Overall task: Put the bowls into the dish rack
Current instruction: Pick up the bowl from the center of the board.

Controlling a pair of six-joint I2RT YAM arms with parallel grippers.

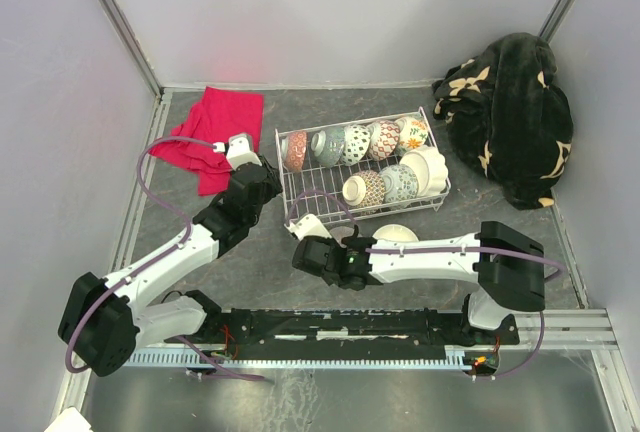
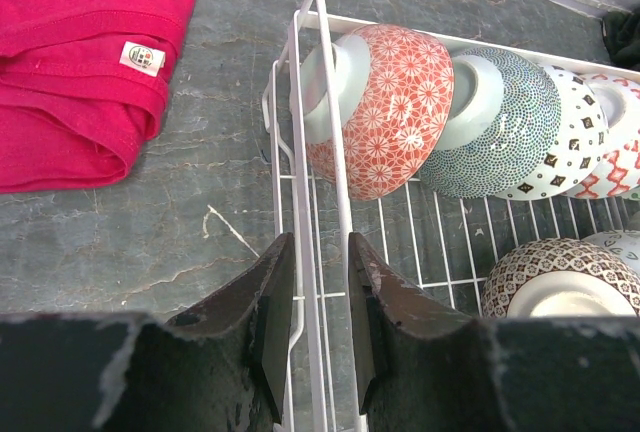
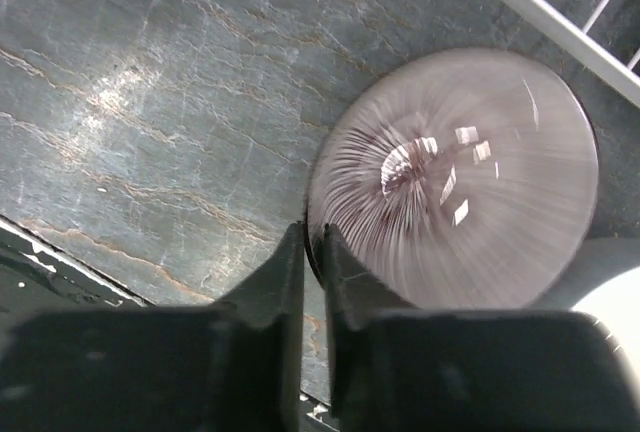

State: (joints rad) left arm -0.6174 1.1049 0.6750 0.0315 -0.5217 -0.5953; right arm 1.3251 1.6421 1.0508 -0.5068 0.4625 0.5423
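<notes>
The white wire dish rack (image 1: 300, 192) stands mid-table with several patterned bowls on edge in two rows, among them a red lattice bowl (image 2: 385, 112) and a blue mosaic bowl (image 2: 505, 122). My left gripper (image 2: 320, 322) straddles the rack's left wall (image 2: 312, 72) and is part open. My right gripper (image 3: 312, 252) is shut on the rim of a bowl with brown radiating lines (image 3: 460, 192), blurred, just in front of the rack. In the top view this gripper (image 1: 345, 252) hides most of that bowl. A plain white bowl (image 1: 396, 235) sits beside it.
A red cloth (image 1: 215, 132) lies left of the rack, also seen from the left wrist (image 2: 80, 62). A black floral blanket (image 1: 510, 117) is heaped at the back right. Grey walls enclose the table. The rack's front rail (image 3: 560, 22) is close behind the held bowl.
</notes>
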